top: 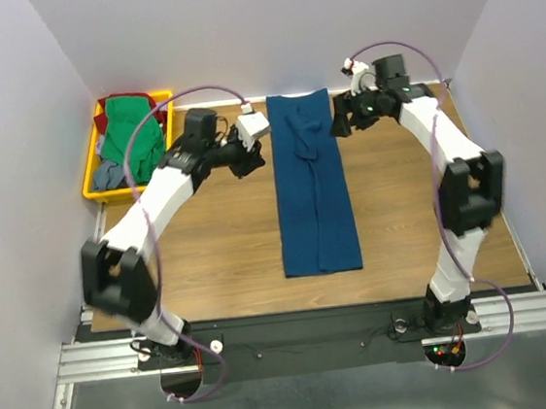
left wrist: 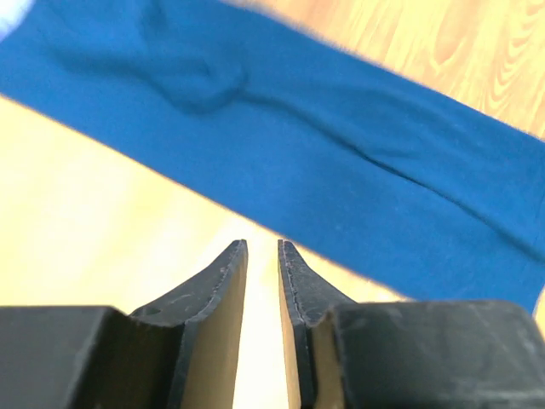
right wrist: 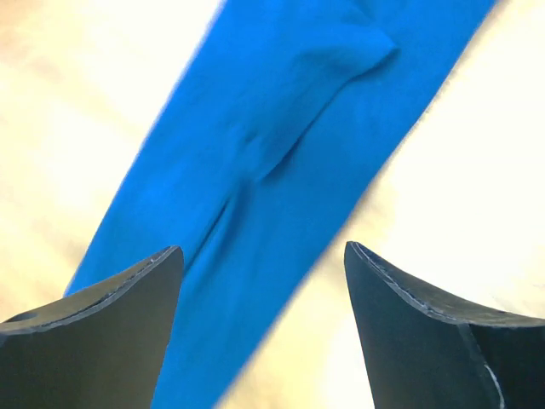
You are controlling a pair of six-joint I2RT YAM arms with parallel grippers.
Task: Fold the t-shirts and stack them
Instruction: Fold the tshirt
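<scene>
A dark blue t-shirt (top: 315, 185) lies folded into a long narrow strip down the middle of the table, with a small bunched wrinkle near its far end. My left gripper (top: 247, 160) hovers just left of the strip's far part. In the left wrist view its jaws (left wrist: 262, 245) stand a narrow gap apart, nothing between them, and the blue cloth (left wrist: 341, 162) is just beyond. My right gripper (top: 342, 117) is at the strip's far right edge. Its jaws (right wrist: 264, 249) are wide open and empty above the cloth (right wrist: 281, 170). A green t-shirt (top: 132, 131), a dark red one (top: 130, 96) and a grey-blue one (top: 109, 173) are piled together.
The pile of shirts sits in a yellow tray (top: 88, 180) at the table's back left corner. White walls close in the table on three sides. Bare wood shows on both sides of the blue strip.
</scene>
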